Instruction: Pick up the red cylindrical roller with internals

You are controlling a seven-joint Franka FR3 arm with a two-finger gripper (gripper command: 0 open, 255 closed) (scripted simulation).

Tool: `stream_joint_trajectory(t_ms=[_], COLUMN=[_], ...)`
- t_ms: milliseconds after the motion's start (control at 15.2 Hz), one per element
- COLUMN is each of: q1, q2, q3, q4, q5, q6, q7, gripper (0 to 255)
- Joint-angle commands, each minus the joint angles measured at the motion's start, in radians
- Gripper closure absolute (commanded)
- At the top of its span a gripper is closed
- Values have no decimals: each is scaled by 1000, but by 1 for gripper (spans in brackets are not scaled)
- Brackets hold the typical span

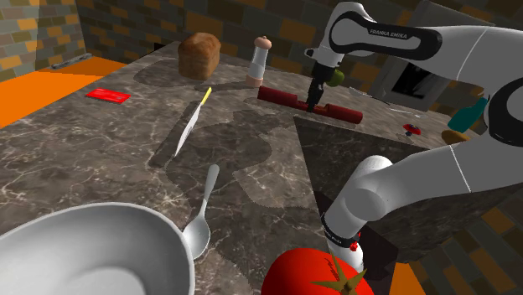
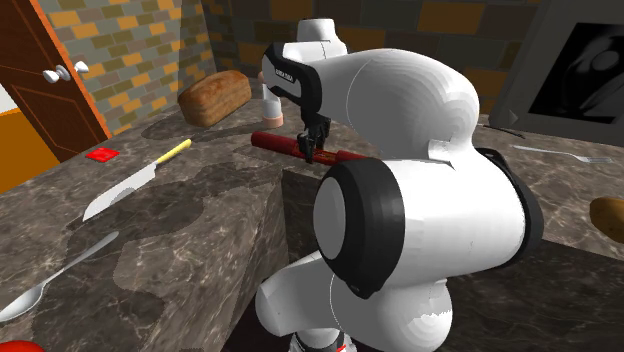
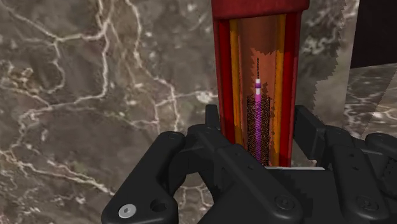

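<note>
1. The red roller point(image 1: 281, 95) lies flat on the marbled bench point(image 1: 251, 168). It is in the upper middle of the shoulder view, just right of and below a white shaker point(image 1: 260, 60).
2. The gripper point(image 1: 315, 104) points straight down onto the roller's middle, and the arm reaches in from the upper right.
3. In the wrist view the black fingers point(image 3: 310, 130) stand wide open on both sides of the roller point(image 3: 257, 38), not yet clasping it.
4. The roller's cut-open face shows orange and copper layers, a black mesh core and a thin purple rod.
5. In the second exterior view the roller point(image 2: 275, 141) sits in the upper middle with the gripper point(image 2: 308, 150) on it, beyond the arm's big white joint.
6. In the shoulder view a brown loaf point(image 1: 199, 54) stands left of the shaker. A knife point(image 1: 193, 121) with a yellow handle lies near mid-frame.
7. A spoon point(image 1: 201, 219), a grey bowl point(image 1: 84, 251) and a tomato point(image 1: 323, 272) sit along the lower edge of the shoulder view.
</note>
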Motion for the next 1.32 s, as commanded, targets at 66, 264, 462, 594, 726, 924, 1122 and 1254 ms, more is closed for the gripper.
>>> stream_joint_trajectory(t_ms=[66,264,462,594,726,924,1122,1254], q1=[0,0,2,5,7,10,13,15], q2=[1,0,4,7,11,20,30,37], q3=[0,0,6,11,14,20,24,27], q4=[0,-1,41,70,99,145,193,225], q5=[0,0,6,10,14,19,25,29], q6=[1,1,-38,-64,-89,-127,-164,-189], q7=[0,0,-2,-3,-4,-7,-9,-11], gripper=[255,255,255,255,255,255,255,255])
